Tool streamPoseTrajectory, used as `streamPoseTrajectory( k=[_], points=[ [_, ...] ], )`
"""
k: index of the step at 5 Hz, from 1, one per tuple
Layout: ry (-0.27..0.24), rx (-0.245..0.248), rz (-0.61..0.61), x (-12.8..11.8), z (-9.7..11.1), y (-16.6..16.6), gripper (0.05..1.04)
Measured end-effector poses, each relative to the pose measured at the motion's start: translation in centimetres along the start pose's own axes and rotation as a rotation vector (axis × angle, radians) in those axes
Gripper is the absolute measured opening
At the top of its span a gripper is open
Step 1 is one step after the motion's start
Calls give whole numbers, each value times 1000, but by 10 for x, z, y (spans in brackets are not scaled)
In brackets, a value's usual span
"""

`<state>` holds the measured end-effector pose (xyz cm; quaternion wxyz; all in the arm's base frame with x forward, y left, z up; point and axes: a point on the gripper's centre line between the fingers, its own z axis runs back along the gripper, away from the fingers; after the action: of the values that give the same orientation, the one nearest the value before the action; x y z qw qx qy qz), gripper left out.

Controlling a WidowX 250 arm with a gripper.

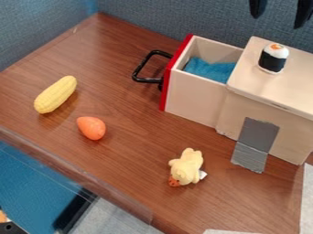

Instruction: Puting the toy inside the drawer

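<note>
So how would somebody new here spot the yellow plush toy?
Find the wooden box with the red-fronted drawer pulled open. On the table in front of it, near the gray tape, lies the small plush toy. Unlike the yellow corn, it has stubby limbs, an orange end and a white tag.

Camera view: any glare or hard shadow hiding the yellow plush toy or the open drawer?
In the camera view, no glare or hard shadow hides the yellow plush toy or the open drawer; the light looks soft and fairly even; the black fingers, at the top edge, show as dark shapes with little surface detail.
</note>
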<state>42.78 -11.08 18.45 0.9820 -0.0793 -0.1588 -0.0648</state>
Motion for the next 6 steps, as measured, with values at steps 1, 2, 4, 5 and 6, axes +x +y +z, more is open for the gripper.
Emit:
streamPoseTrajectory(
  k=[1, 2, 4, 5, 6],
  points=[
    [41, 4, 5, -6, -17, 2, 1001],
    [84, 18, 31, -26, -30, 23, 1001],
    [105, 60, 144, -72, -6, 91, 1001],
    [102, 103, 142, -94, 8, 121, 1001],
    [115, 141, 185, -117, 11, 156, 1001]
  ],
)
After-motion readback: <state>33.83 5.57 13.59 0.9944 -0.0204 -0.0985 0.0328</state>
